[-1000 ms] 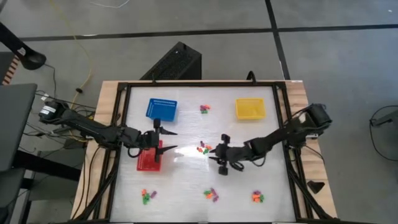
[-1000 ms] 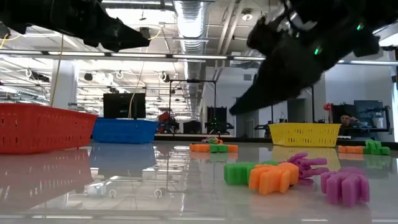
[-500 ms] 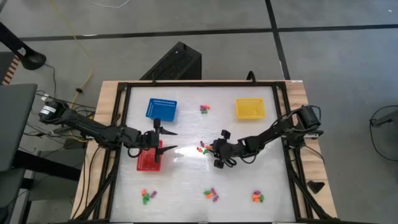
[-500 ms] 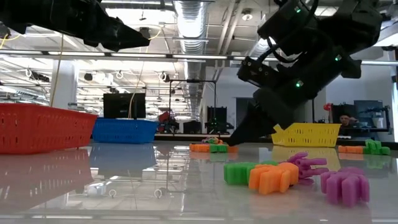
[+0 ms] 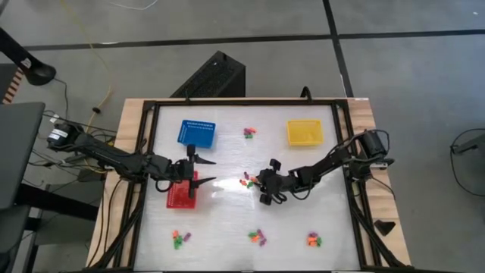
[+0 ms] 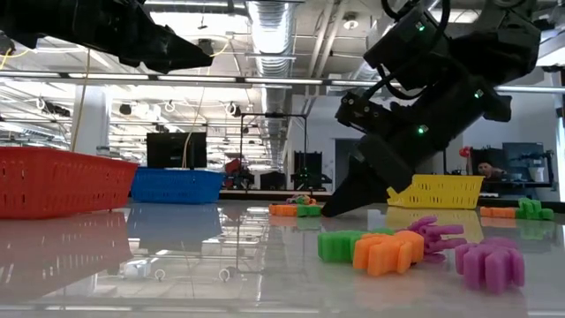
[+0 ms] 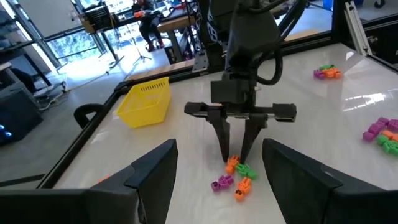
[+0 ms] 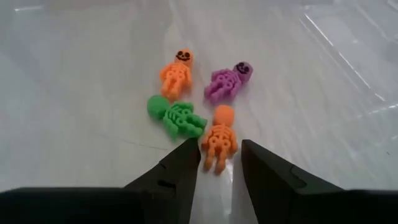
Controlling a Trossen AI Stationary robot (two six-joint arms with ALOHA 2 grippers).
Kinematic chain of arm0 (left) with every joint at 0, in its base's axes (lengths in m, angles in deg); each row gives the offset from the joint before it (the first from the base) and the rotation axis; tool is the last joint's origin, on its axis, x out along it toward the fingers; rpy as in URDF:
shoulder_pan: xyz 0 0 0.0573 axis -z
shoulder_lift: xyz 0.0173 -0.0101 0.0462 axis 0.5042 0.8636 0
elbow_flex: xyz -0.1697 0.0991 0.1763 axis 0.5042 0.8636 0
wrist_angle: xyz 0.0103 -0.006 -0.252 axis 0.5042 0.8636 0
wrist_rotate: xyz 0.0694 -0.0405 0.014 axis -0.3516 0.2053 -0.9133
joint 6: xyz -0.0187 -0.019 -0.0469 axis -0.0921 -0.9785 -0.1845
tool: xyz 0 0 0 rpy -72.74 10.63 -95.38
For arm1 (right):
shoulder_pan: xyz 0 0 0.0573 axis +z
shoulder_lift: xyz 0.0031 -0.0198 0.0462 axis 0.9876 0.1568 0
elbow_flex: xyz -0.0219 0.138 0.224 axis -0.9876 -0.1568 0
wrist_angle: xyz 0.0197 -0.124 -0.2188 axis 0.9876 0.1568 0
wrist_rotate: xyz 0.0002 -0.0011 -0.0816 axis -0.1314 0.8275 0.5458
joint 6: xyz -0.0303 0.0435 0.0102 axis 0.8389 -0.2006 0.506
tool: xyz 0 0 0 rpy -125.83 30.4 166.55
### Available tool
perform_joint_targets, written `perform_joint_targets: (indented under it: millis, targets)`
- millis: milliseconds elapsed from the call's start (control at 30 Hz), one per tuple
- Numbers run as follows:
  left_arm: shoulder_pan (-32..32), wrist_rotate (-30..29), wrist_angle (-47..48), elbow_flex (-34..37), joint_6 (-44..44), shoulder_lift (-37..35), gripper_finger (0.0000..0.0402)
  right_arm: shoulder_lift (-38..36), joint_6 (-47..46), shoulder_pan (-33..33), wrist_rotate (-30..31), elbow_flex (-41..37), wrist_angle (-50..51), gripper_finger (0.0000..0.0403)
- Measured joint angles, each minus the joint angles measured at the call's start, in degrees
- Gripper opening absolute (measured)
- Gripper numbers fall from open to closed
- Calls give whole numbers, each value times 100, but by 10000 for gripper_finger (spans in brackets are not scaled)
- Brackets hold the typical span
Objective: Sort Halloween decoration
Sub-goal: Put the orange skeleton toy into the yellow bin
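My right gripper (image 8: 214, 163) is lowered at the middle of the white table (image 5: 227, 220), fingers apart and pointed down at a cluster of four skeleton trinkets. In the right wrist view, one orange skeleton (image 8: 218, 140) lies with its legs between my two fingertips, not clamped; I cannot tell whether the fingers touch it. Just beside it lies a green skeleton (image 8: 176, 116), with a second orange skeleton (image 8: 175, 73) and a purple skeleton (image 8: 228, 79) a little beyond, all flat on the table. The left wrist view shows the same right gripper standing upright over this cluster, tips spread. My left gripper (image 5: 208, 171) hangs above the red basket (image 5: 182, 196), fingers wide apart and holding nothing. The blue basket (image 5: 198, 133) sits at the far left of the table and the yellow basket (image 5: 305, 131) at the far right. Other trinket clusters lie well apart from both grippers: one between the blue and yellow baskets (image 5: 248, 133), and three along the near edge (image 5: 180, 239), (image 5: 258, 237), (image 5: 313, 240).
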Motion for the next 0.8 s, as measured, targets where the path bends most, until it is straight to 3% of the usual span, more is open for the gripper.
perform_joint_targets:
  millis: [300,567,800]
  targets:
    - [0,-41,2,0,-2,0,226,-438,53,7,-7,-20,366,30]
    - [-2,-135,7,0,-4,0,226,-1790,171,4,53,-20,1568,33]
    - [-2,-172,9,0,-5,0,226,-3364,38,-274,811,-18,3716,43]
